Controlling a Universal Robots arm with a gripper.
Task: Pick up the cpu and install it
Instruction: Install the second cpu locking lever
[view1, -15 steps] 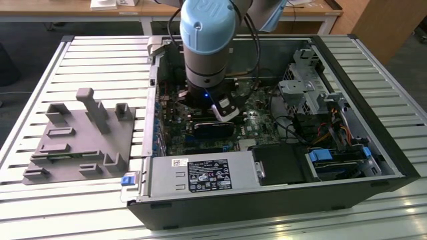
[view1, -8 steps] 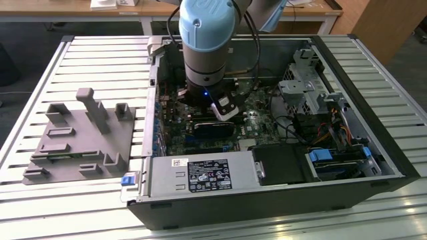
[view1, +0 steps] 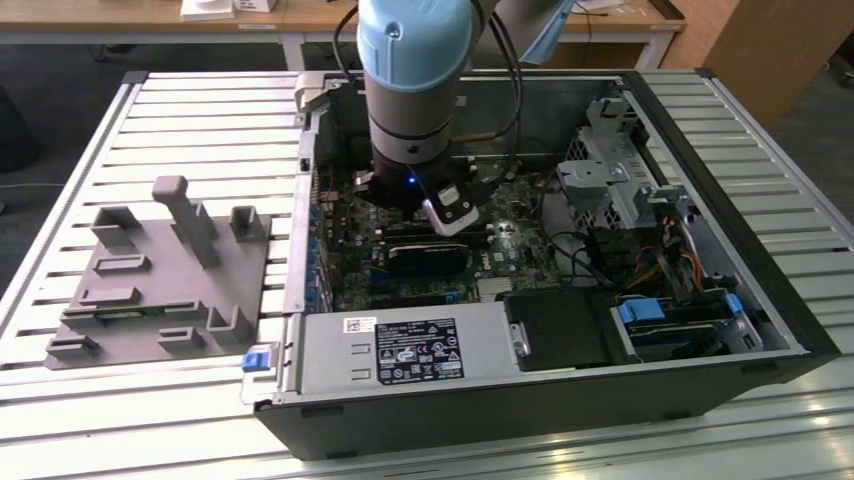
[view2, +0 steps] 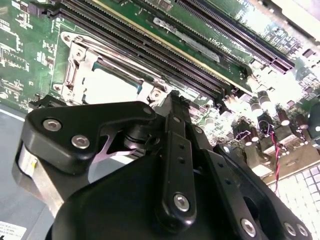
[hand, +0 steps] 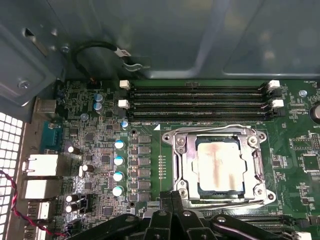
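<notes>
The cpu (hand: 220, 167) is a small silvery square with a brownish smear on its top. It lies flat inside the metal-framed socket (hand: 182, 165) on the green motherboard, and it also appears pale in the second wrist view (view2: 110, 85). My gripper (hand: 172, 197) hovers just off the socket's edge with its black fingers pressed together and nothing between them. It is apart from the cpu. In the second wrist view the gripper (view2: 172, 97) points at the socket's corner. The arm (view1: 414, 150) reaches down into the open computer case.
Long black memory slots (hand: 200, 102) run beside the socket. A black card (view1: 427, 262) lies under the wrist. The case also holds a power supply (view1: 400, 350), a drive cage (view1: 614, 170) and cables (view1: 667, 260). A grey plastic tray (view1: 160, 270) sits on the slatted table at the exterior view's left.
</notes>
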